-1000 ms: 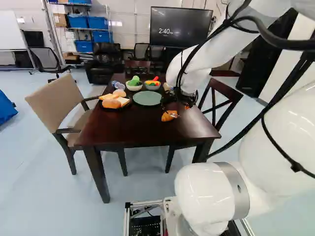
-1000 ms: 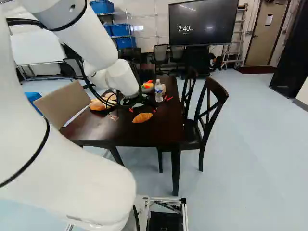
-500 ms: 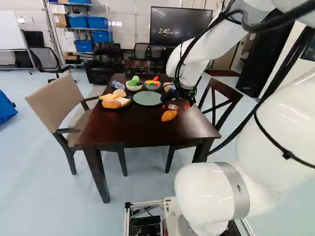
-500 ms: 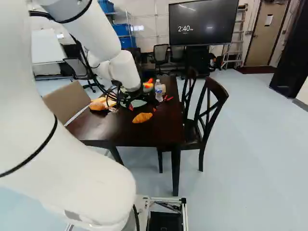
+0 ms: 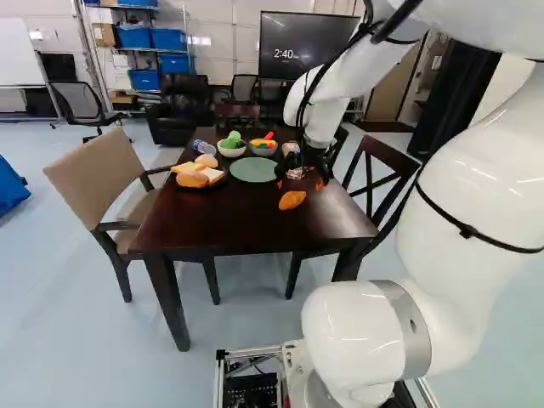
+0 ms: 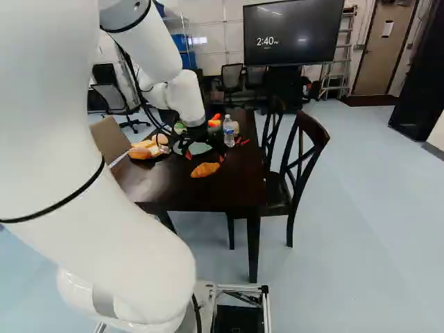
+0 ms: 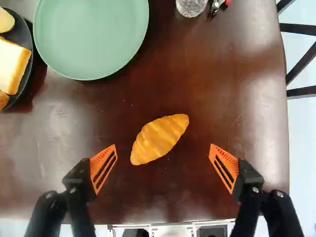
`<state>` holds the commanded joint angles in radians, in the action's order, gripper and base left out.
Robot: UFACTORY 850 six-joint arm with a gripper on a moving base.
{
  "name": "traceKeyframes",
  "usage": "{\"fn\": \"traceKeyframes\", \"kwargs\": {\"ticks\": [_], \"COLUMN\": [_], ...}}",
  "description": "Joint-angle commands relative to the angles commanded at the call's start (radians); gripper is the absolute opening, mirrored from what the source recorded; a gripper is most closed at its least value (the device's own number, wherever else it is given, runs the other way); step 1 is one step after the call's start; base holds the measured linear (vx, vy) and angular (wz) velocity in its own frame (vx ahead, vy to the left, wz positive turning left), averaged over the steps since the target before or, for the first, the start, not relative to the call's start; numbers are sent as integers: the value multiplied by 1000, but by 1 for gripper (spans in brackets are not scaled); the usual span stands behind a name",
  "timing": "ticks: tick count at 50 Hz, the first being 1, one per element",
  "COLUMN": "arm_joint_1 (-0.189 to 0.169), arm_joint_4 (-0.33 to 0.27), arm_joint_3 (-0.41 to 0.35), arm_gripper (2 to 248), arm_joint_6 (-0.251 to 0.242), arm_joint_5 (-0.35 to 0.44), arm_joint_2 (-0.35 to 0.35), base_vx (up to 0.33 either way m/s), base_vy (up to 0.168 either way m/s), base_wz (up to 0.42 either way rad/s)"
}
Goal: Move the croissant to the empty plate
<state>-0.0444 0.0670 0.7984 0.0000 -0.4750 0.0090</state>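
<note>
In the left base view my gripper is over the dark table, just beyond the croissant. The wrist view shows the gripper open, its two orange pads far apart. Below and between them the croissant lies slanted on the bare wood, touched by neither pad. The empty green plate lies ahead of the croissant, over toward one side. Both croissant and plate also show in the right base view, where the arm partly covers the plate.
Beside the plate stands a black plate with bread. Two bowls, one of them the green-filled bowl, are behind it. A water bottle stands near the gripper; a tool lies by it. Chairs, such as the dark chair, flank the table.
The arm has swung and its wrist has turned, with the open gripper shifting slightly above the table. The croissant, plates and base have stayed where they were.
</note>
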Motion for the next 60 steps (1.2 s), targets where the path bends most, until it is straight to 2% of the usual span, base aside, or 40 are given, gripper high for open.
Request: {"fn": "traceKeyframes", "kwargs": {"ticks": [12,17,60], "arm_joint_1": [0,0,0], "arm_joint_4": [0,0,0], "arm_joint_3": [0,0,0], "arm_gripper": [247,247,247], "arm_joint_6": [0,24,462], "arm_joint_5": [0,0,0], "arm_joint_2": [0,0,0], "base_vx": [0,0,0], "base_vy": [0,0,0], "base_wz": [0,0,0]}}
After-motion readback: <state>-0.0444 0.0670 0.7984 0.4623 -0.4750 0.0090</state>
